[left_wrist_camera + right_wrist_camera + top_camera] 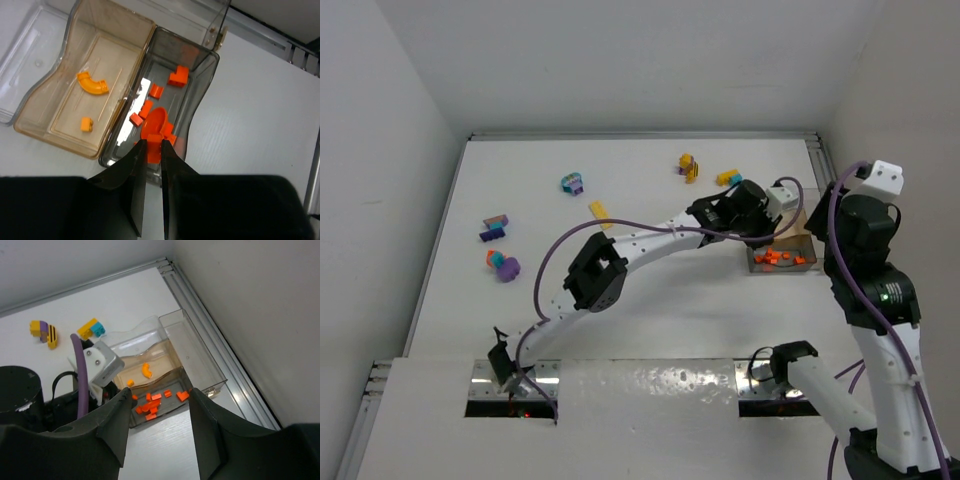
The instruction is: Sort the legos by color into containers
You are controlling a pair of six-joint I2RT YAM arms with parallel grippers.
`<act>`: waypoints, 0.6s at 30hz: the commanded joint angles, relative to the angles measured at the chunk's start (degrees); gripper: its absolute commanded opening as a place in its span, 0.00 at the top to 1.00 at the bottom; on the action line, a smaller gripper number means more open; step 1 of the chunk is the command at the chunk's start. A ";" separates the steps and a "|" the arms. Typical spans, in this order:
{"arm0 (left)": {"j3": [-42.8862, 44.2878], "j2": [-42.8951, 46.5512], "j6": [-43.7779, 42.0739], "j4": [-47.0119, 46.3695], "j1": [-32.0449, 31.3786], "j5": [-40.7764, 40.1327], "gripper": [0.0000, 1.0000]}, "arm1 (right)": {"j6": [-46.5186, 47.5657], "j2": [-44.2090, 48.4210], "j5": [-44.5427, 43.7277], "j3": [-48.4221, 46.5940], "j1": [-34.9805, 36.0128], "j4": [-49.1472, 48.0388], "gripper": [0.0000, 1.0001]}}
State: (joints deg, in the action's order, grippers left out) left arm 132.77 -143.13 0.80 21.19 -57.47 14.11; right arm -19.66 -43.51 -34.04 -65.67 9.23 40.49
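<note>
- The left gripper [153, 143] has its jaws clamped on an orange brick [154, 155]. It is poised over the grey bin [202, 70] of the box [210, 370], where the other orange bricks lie.
- Lower the tips inside the bin walls before release.
- The amber bin [45, 125] alongside holds paler orange pieces, so avoid drifting toward it.
- Open the jaws fully, because the small brick may cling to a jaw.
- The right gripper [159, 392] has its jaws apart and empty, above the box. Hold it clear.
- Unsorted clumps [498, 228] lie well apart on the table [520, 150].
</note>
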 commanded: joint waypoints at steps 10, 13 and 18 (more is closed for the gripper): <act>1.79 -4.09 0.78 -9.41 -1.85 -4.18 0.61 | -0.55 1.85 3.02 1.16 -0.09 2.58 0.50; 1.70 -3.65 0.26 -8.71 -1.85 -4.18 0.45 | -0.64 1.58 3.10 1.16 -0.09 2.31 0.50; 3.02 -2.60 -0.01 -7.05 -1.77 -4.62 0.38 | -0.99 1.14 4.24 1.07 -0.09 1.61 0.50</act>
State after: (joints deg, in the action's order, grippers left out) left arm 133.73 -147.50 1.37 15.11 -58.52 9.96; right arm -19.94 -41.85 -30.85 -64.51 9.23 43.62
